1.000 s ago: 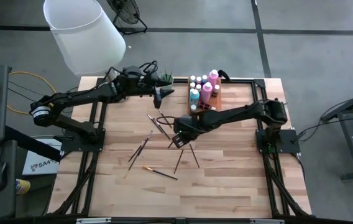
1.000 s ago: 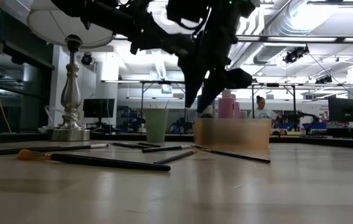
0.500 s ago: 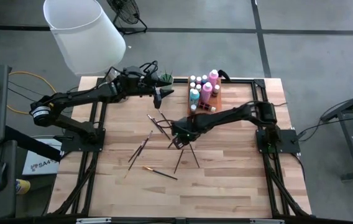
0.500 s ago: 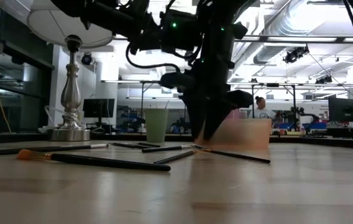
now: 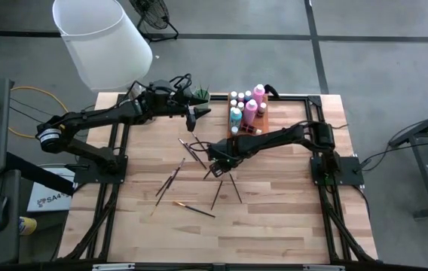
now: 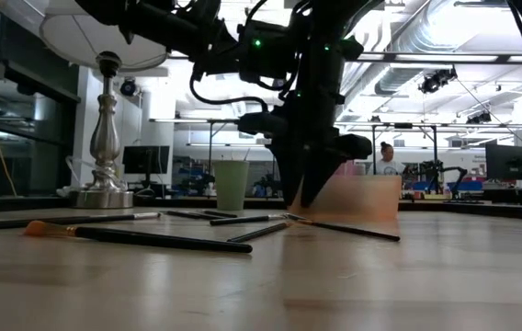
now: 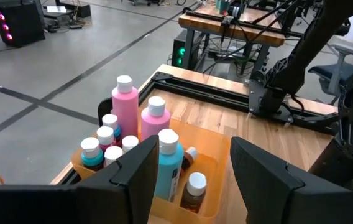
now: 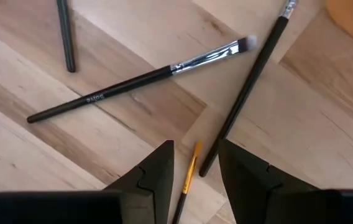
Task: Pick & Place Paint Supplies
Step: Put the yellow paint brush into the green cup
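Your right gripper has dropped lower over the scattered paintbrushes beside the orange bin of paint bottles, fingers apart, empty; one brush's lettering is visible. Left gripper hovers open.

Grey concrete floor crossed by dark lines around a pale wooden table. Beyond, an open workshop: white ceiling ducts, strip lights, monitors on benches. Person far back.

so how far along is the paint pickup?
Done: bottles stand in the orange tray.
In hand: nothing gripped; the right claw hangs open over a thin orange-tipped brush.
Left: brushes scattered across the table. The left claw waits open near the tray.
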`<action>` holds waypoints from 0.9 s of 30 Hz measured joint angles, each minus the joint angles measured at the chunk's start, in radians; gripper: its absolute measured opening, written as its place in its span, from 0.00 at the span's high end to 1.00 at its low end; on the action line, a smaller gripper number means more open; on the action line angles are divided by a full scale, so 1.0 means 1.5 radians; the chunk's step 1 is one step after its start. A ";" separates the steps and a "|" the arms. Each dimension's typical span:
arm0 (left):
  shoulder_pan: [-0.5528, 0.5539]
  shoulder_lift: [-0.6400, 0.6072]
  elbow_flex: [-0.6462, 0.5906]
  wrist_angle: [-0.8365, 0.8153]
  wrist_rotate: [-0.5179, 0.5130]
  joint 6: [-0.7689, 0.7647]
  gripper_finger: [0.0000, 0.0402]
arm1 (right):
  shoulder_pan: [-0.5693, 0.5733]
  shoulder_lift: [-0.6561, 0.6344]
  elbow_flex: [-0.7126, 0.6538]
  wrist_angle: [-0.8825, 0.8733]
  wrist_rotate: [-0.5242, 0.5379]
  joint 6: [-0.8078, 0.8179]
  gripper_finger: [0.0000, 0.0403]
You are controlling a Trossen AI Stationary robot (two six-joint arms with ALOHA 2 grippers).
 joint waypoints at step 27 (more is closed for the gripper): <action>0.000 0.000 0.000 -0.010 -0.001 0.000 0.51 | -0.001 0.031 0.000 0.018 -0.026 0.003 0.70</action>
